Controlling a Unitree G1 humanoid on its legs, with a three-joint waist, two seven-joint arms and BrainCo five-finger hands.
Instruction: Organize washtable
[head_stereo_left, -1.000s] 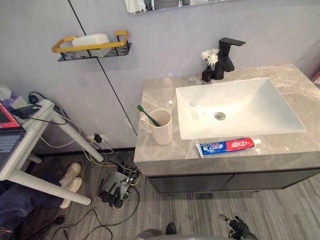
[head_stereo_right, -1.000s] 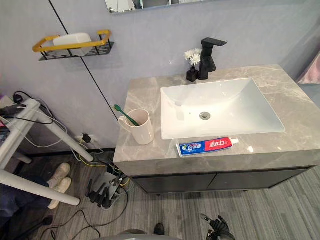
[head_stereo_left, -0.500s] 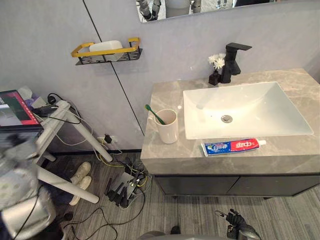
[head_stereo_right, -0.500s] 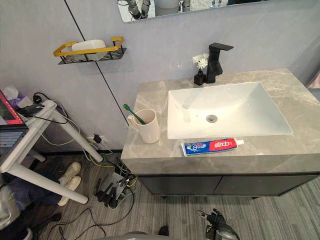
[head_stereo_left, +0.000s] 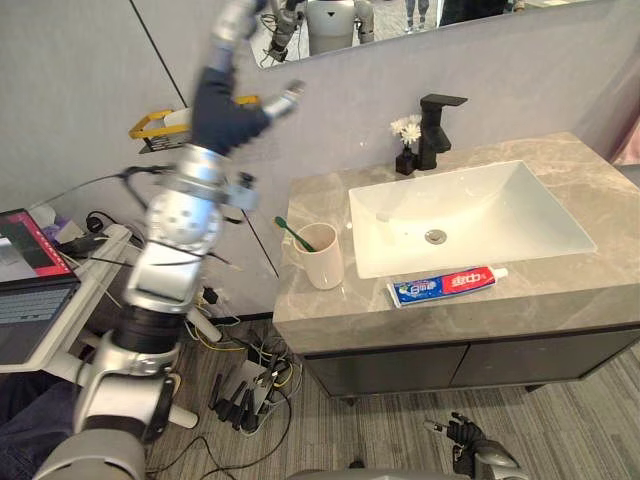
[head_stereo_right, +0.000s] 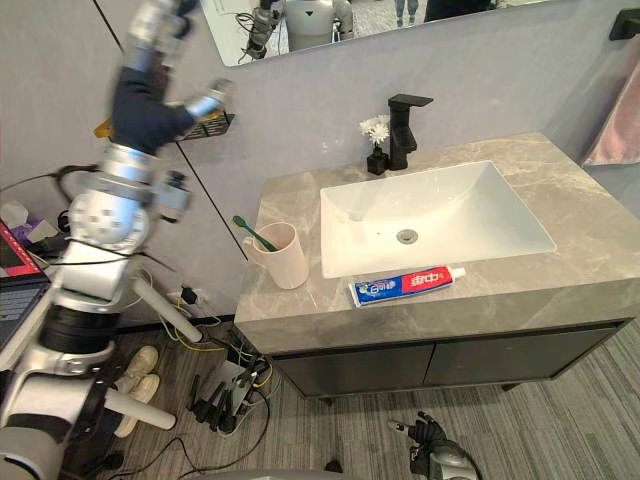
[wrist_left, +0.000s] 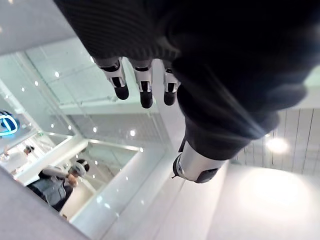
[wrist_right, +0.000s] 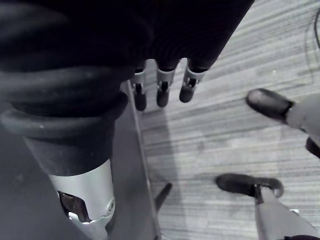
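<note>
Grey marble counter (head_stereo_left: 315, 195) carries the toothpaste tube (head_stereo_left: 447, 286), flat just in front of the white sink (head_stereo_left: 520, 200), and the cup (head_stereo_left: 325, 262) with its green toothbrush (head_stereo_left: 290, 230) left of it. Left hand (head_stereo_left: 228, 112) hovers high by the wall shelf (head_stereo_left: 148, 128), right hand (head_stereo_left: 466, 438) low near the floor, both loose-fingered and empty. Best pinch the tube mid-body from above, then stand it in the cup gently so the cup does not tip.
</note>
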